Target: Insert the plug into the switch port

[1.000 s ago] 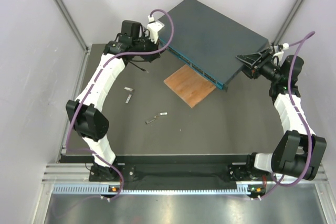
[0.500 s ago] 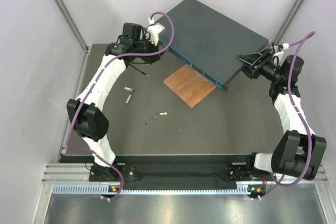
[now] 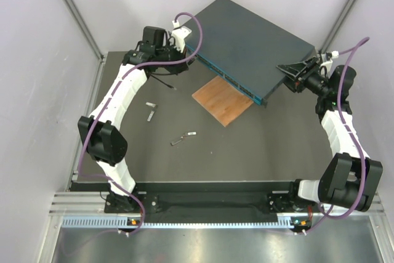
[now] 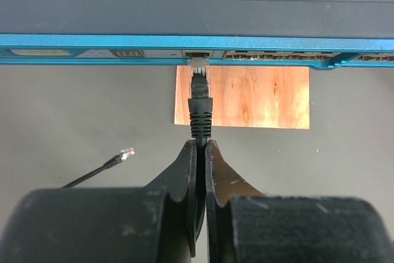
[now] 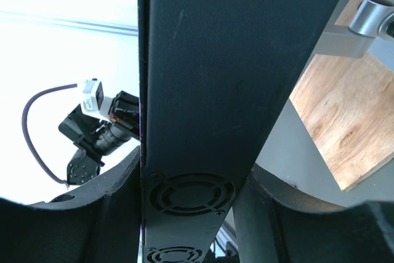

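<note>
**Spotter:** Anything moved?

**Operator:** Slightly. My left arm has shifted a touch since a second ago, and the right hasn't budged.

**Spotter:** Surroundings?

**Operator:** I see the network switch (image 3: 252,38) held diagonally above the table (image 3: 258,146), with the wooden board (image 3: 223,100) before its teal face. The right gripper (image 3: 284,68), half-spread, clamps the switch's end. The left gripper (image 4: 201,147), nearly closed, pinches the black cable (image 4: 201,112). The plug (image 4: 198,66) meets the switch port (image 4: 197,51); I can't tell whether it's seated. Loose grey pieces (image 3: 151,110) lie well apart.
</note>
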Controlling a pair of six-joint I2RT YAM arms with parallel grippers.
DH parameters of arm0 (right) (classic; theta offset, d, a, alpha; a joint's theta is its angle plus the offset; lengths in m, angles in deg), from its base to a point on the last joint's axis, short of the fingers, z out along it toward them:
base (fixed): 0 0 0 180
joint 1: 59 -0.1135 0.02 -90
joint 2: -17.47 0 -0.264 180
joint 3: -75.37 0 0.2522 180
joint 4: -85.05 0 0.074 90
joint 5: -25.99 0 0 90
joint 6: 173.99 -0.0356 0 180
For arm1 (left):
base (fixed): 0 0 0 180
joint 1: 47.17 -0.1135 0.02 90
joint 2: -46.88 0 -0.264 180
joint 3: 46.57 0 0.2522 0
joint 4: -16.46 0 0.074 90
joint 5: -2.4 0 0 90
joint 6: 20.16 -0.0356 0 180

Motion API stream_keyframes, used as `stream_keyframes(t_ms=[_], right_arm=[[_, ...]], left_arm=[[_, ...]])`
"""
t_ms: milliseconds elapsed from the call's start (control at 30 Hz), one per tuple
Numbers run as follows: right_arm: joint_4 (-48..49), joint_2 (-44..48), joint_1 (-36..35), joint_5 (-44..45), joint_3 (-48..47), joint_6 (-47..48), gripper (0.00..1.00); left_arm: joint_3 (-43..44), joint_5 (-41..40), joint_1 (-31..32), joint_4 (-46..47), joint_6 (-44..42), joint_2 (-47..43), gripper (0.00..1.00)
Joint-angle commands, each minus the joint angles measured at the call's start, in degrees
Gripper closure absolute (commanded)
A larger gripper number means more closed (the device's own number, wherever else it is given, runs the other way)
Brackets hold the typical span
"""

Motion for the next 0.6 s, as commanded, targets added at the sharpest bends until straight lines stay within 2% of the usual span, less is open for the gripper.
stream_keyframes(t_ms=[0,567], right_arm=[[4.2,0.0,-1.8,0.2,0.1,7.6,1.0],[2.7,-0.1,-1.8,0.0,-0.3,9.0,1.0]], left_arm=[[2.7,1.6,-0.1,2.9,0.9,-1.1,1.0],[6.4,0.9,-0.1,2.8,1.1,-0.5,1.0]])
